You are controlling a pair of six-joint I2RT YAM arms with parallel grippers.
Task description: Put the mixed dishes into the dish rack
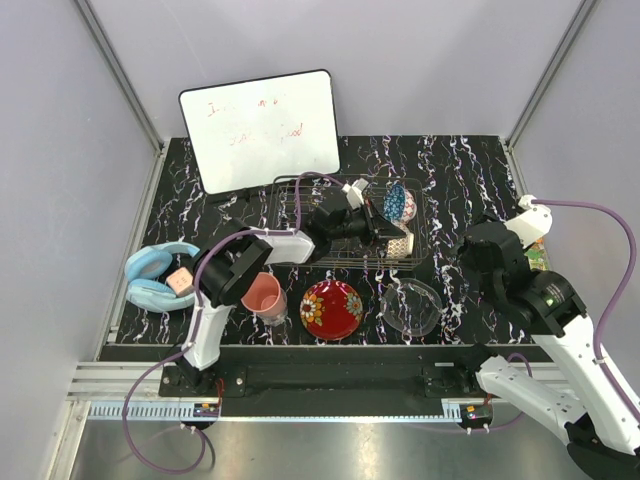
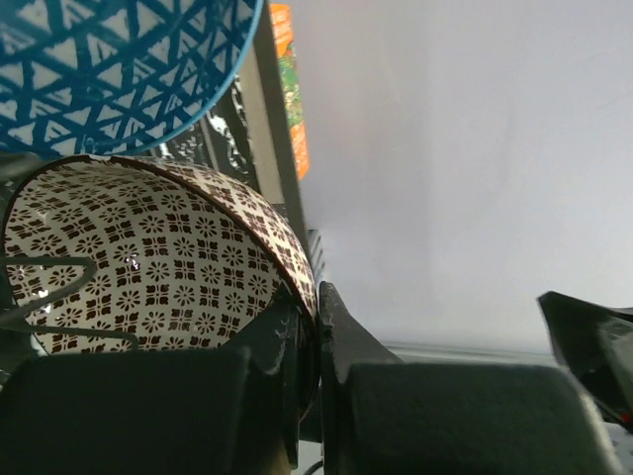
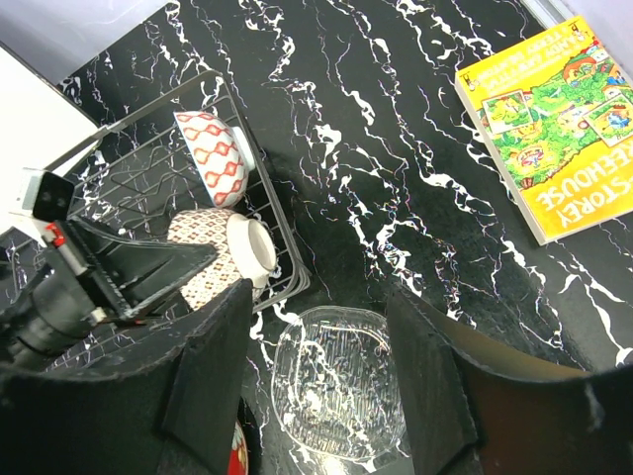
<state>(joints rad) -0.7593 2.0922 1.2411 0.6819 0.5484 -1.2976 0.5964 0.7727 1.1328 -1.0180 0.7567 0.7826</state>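
The left hand [image 2: 316, 332] is clenched on the rim of the cream-gold patterned bowl [image 2: 148, 267]. The bowl lies tipped on its side in the near right corner of the dish rack [image 3: 138, 173], just beside the blue patterned bowl [image 2: 119, 69]. The right hand [image 3: 318, 327] hangs released above the clear glass bowl [image 1: 410, 306] by the front edge of the desk [image 1: 460, 180], with open desk between the rack's right side and the right edge.

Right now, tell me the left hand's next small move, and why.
Probably open the left hand and release. It pinches the rim of the cream-gold bowl, which already seems to rest on edge inside the dish rack, next to the blue bowl.
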